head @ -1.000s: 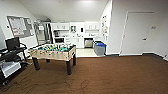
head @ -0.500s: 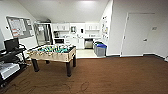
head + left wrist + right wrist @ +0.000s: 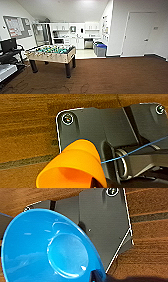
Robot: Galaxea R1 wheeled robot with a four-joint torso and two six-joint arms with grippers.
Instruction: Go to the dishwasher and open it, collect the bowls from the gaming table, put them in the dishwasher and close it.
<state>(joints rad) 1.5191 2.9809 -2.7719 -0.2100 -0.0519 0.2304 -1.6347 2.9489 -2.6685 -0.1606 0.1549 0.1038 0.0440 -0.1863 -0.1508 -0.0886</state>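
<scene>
Head view: foosball table with green field sits left on brown carpet. Kitchenette at back, steel-front dishwasher under counter there, well apart from table. Blue-lidded bins just beside it, white door on right wall.

Left wrist view: orange bowl sits tilted up close against dark plate, carpet beyond. Can't tell what fingers are doing, honestly.

Right wrist view: blue bowl close against plate, inside facing camera. Grip state can't tell either.
</scene>
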